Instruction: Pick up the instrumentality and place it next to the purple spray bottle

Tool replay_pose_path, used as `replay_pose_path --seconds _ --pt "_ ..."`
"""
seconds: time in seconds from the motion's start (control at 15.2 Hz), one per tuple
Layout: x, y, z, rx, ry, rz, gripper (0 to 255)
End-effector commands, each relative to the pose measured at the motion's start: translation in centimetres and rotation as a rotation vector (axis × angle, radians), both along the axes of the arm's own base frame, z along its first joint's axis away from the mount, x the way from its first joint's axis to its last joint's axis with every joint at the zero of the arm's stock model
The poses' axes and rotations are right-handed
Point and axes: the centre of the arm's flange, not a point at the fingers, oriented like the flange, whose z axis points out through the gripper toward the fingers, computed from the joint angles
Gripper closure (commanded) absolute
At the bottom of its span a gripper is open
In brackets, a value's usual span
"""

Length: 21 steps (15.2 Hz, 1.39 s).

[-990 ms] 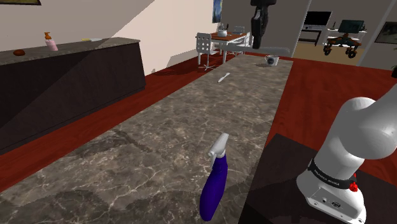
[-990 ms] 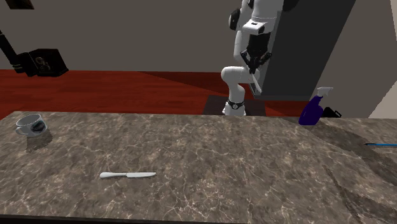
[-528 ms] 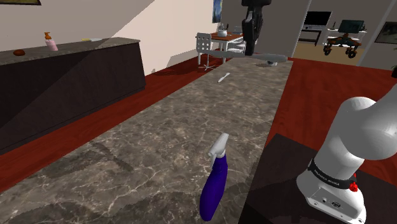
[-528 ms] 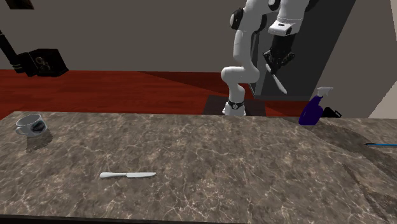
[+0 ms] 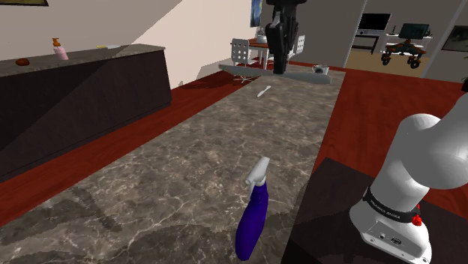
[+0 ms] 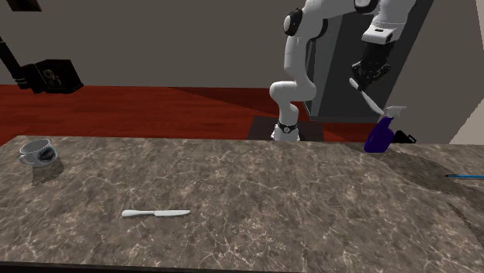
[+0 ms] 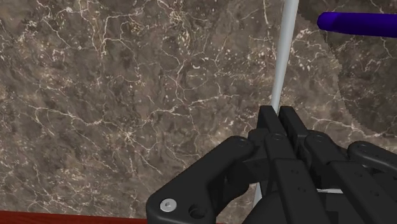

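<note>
Claw (image 6: 366,79) with utensil (image 6: 374,105), nearer purple bottle (image 6: 379,136)

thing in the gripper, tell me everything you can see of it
The utensil is long, very slim and plain pale grey; its exact kind cannot be told. The gripper is shut around its middle, and the rest sticks out on both sides of the black fingers. In the second exterior view it hangs slanted in the air, one end lowest, near the purple spray bottle. The wrist view shows it apart from the bottle, above the marbled countertop. Only the fingers touch it.
</note>
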Motion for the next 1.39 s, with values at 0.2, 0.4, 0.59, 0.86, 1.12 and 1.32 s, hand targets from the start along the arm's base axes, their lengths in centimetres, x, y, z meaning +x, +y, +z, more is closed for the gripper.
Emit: replay_pose_path --seconds 0.2,0.4,0.59,0.86,1.12,1.32 --pt "-1.3 6.7 0.0 0.001 0.0 -0.001 255" --pt "-1.7 8.4 -0.5 0.001 0.0 -0.001 255" --pt "-1.7 8.4 -2.1 0.001 0.0 -0.001 255" --pt "-1.7 8.4 -4.2 0.001 0.0 -0.001 255" --pt "-1.7 8.4 -6.3 0.001 0.0 -0.001 255" --pt "-1.7 8.4 -7.9 0.001 0.0 -0.001 255"
